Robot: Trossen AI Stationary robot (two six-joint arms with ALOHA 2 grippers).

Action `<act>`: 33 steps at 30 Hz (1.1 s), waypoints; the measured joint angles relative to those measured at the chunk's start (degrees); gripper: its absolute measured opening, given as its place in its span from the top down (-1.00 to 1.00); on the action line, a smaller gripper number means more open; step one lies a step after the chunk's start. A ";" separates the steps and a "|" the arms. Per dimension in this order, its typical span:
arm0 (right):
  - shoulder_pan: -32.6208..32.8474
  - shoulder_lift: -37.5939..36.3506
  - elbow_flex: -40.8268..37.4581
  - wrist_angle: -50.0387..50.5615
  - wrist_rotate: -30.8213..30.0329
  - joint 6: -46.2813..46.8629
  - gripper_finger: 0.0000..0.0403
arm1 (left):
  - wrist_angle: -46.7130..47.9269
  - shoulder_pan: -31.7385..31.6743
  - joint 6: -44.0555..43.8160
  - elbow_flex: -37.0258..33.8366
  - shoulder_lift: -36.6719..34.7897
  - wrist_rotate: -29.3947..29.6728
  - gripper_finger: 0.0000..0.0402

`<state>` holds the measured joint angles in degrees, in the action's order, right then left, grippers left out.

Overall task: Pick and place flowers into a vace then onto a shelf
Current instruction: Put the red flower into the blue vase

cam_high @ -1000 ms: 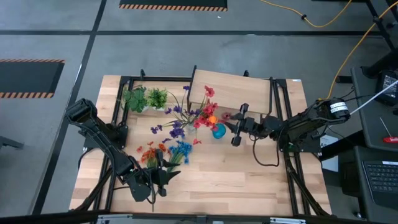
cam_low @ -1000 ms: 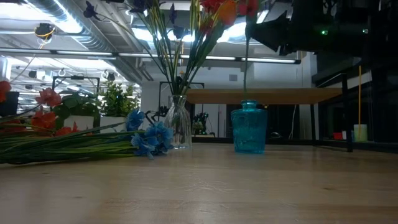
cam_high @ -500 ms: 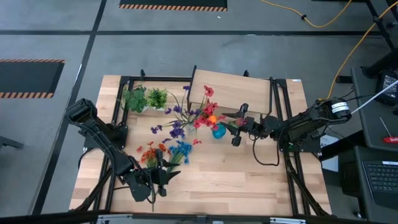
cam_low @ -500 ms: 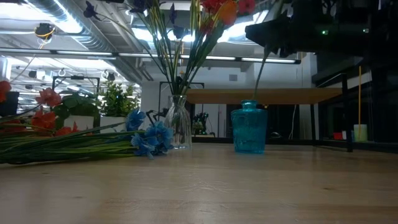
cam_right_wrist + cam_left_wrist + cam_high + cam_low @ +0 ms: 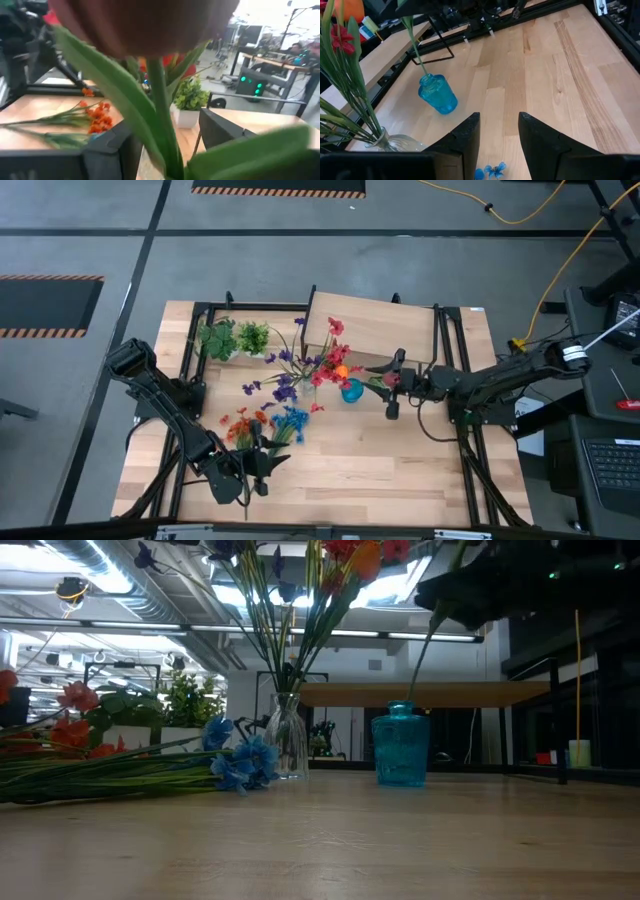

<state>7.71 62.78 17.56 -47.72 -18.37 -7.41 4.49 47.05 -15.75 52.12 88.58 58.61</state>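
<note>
A dark red bud (image 5: pixel 145 20) on a green stem (image 5: pixel 425 655) slants up out of the blue glass vase (image 5: pixel 351 391), its lower end inside the neck (image 5: pixel 400 708). My right gripper (image 5: pixel 392 385) is part open around that stem, above and to the right of the vase. A clear vase (image 5: pixel 287 735) beside it holds red, orange and purple flowers (image 5: pixel 325 362). Orange-red and blue sprays (image 5: pixel 265 425) lie flat on the table. My left gripper (image 5: pixel 255 465) hovers open near the near edge, by those sprays. The shelf (image 5: pixel 375 328) stands behind the vases. My right gripper has the bud's stem (image 5: pixel 162 125) loose between its two fingers, high up just below the bloom. The fingers (image 5: pixel 107 150) come level from the table's right side and lie across the stem. The stem is tilted, with its foot in the blue vase (image 5: pixel 437 95).
Two green leafy tufts (image 5: pixel 232 338) stand at the table's far left. Black frame rails (image 5: pixel 455 380) run along both sides of the table. Bare wood (image 5: pixel 380 450) lies near the front, right of my left gripper.
My right gripper has drawn back toward the table's right edge, now part open around the stem. The bud's stem stood upright in the blue vase and now leans to the right, with its foot kept in the vase.
</note>
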 joint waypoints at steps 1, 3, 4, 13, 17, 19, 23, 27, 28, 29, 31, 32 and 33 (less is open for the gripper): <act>0.49 -1.10 0.00 1.44 0.00 0.45 0.05 | -0.02 0.00 0.00 0.00 0.00 0.00 0.37; 1.49 -3.07 0.00 3.66 0.00 1.45 0.05 | -0.02 0.00 0.00 0.00 0.00 0.00 0.37; 2.08 -4.02 0.00 4.77 0.00 1.49 0.05 | 0.00 0.00 -0.02 0.00 0.00 0.00 0.37; 5.95 -10.31 0.00 14.75 0.00 3.00 0.05 | -0.02 0.00 -0.02 0.00 0.00 0.00 0.37; 6.96 -11.95 0.00 17.95 0.00 4.47 0.05 | -0.02 0.00 -0.04 0.00 0.00 0.00 0.37; 7.53 -12.71 0.00 19.70 0.00 4.60 0.05 | -0.02 0.00 -0.04 0.00 0.00 0.00 0.37; 8.59 -14.42 0.00 22.63 0.00 5.51 0.05 | -0.02 0.00 -0.07 0.00 0.00 0.00 0.37; 9.16 -16.73 0.00 24.39 0.00 5.54 0.05 | -0.02 0.00 -0.07 0.00 0.00 0.00 0.37; 9.17 -17.44 0.00 24.86 0.00 5.38 0.05 | 0.00 0.00 -0.13 0.00 0.00 0.00 0.37; 9.20 -18.29 0.00 25.77 0.01 5.11 0.05 | -0.02 0.00 -0.20 0.00 0.00 -0.05 0.37; 9.20 -20.01 0.00 28.63 0.01 4.44 0.05 | -0.02 0.00 -0.21 0.00 0.00 -0.71 0.37; 9.22 -20.87 0.00 30.14 0.00 4.43 0.05 | -0.02 0.00 -0.22 0.00 0.00 -1.38 0.37; 9.24 -21.72 0.00 31.63 0.00 4.93 0.05 | -0.01 0.00 -0.22 0.00 0.00 -1.99 0.37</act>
<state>16.95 41.06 17.56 -16.08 -18.37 -2.48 4.48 47.05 -15.97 52.12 88.58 56.62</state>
